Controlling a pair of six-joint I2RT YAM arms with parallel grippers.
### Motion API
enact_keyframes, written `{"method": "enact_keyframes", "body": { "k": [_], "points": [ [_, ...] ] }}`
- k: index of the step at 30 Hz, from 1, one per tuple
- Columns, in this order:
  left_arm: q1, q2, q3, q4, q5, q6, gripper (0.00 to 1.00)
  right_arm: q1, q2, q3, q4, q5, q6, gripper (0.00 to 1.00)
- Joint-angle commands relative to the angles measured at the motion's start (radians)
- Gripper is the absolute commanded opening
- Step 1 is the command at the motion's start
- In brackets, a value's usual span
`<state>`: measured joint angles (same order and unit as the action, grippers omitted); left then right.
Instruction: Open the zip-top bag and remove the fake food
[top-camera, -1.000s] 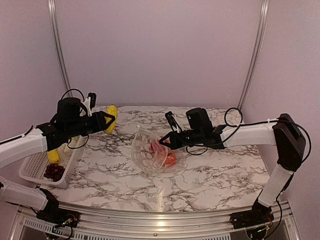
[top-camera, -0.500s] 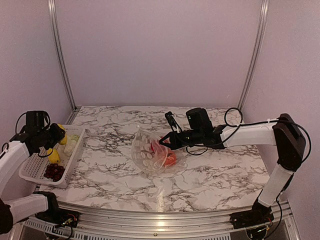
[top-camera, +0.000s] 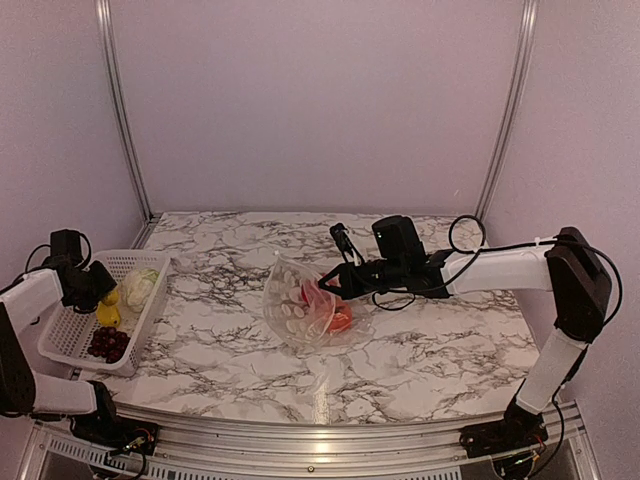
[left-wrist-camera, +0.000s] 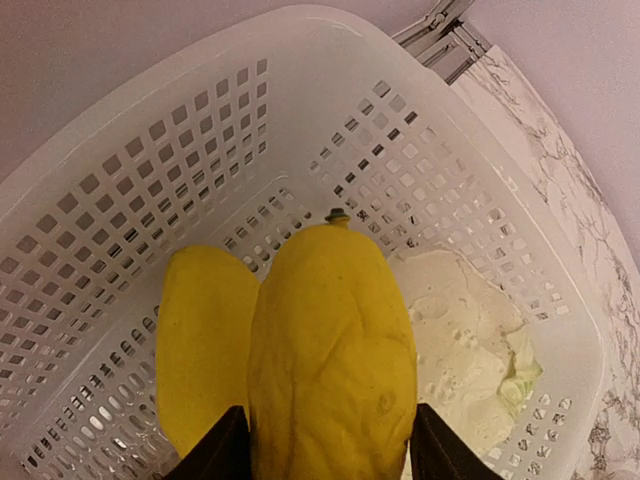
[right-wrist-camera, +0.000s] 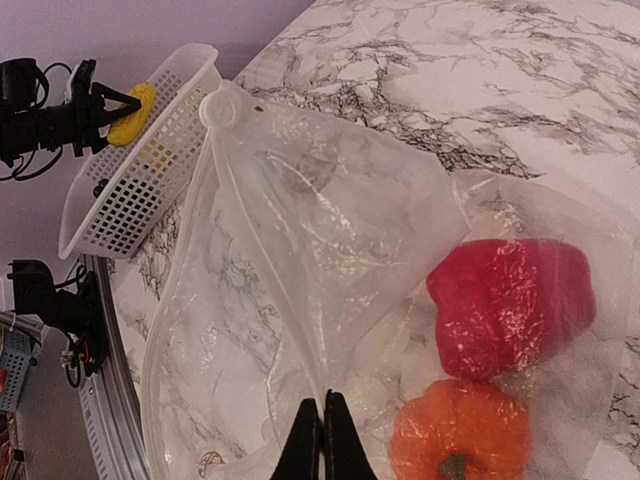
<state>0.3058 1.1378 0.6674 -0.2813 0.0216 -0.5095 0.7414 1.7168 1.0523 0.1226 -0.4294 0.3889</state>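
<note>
The clear zip-top bag (top-camera: 292, 310) lies mid-table with its mouth open toward the left. A red piece (right-wrist-camera: 510, 305) and an orange piece (right-wrist-camera: 460, 435) are inside it. My right gripper (right-wrist-camera: 323, 412) is shut on a fold of the bag's plastic (right-wrist-camera: 300, 230) and holds it up. My left gripper (left-wrist-camera: 330, 445) is opening around a yellow banana-like piece (left-wrist-camera: 335, 360) just inside the white basket (left-wrist-camera: 150, 150). A second yellow piece (left-wrist-camera: 205, 340) and the cream-white lump (left-wrist-camera: 460, 340) lie in the basket. The dark grape bunch (top-camera: 107, 343) lies at the basket's near end.
The white lattice basket (top-camera: 60, 345) stands at the table's left edge, against the left wall. Metal rails run up the back corners. The right arm (top-camera: 500, 268) stretches across the right half of the marble table.
My left arm has swung left from mid-table to the basket and lowered, carrying the yellow piece. The right gripper and the bag have not moved.
</note>
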Motion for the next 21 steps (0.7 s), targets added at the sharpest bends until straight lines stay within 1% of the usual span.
{"method": "enact_keyframes", "body": {
  "k": [1,3,6,9,11,15,21],
  "points": [
    [0.008,0.014,-0.002,0.060,-0.001,0.024,0.62,-0.006,0.017,0.035,0.002,-0.014,-0.013,0.00],
    [0.008,0.010,0.002,0.064,0.012,0.028,0.67,-0.008,0.020,0.039,0.000,-0.018,-0.015,0.00],
    [0.007,-0.003,0.003,0.076,0.039,0.036,0.72,-0.008,0.023,0.044,0.001,-0.026,-0.015,0.00],
    [0.002,-0.037,-0.006,0.096,0.096,0.031,0.73,-0.008,0.024,0.049,0.003,-0.034,-0.016,0.00],
    [-0.023,-0.071,-0.025,0.130,0.154,0.034,0.73,-0.008,0.025,0.053,0.005,-0.040,-0.015,0.00],
    [-0.129,-0.126,-0.045,0.194,0.226,0.040,0.69,-0.003,0.029,0.073,0.013,-0.055,-0.012,0.00],
    [-0.365,-0.182,-0.082,0.367,0.340,0.004,0.60,0.019,0.036,0.116,0.001,-0.058,-0.014,0.00]
  ]
}}
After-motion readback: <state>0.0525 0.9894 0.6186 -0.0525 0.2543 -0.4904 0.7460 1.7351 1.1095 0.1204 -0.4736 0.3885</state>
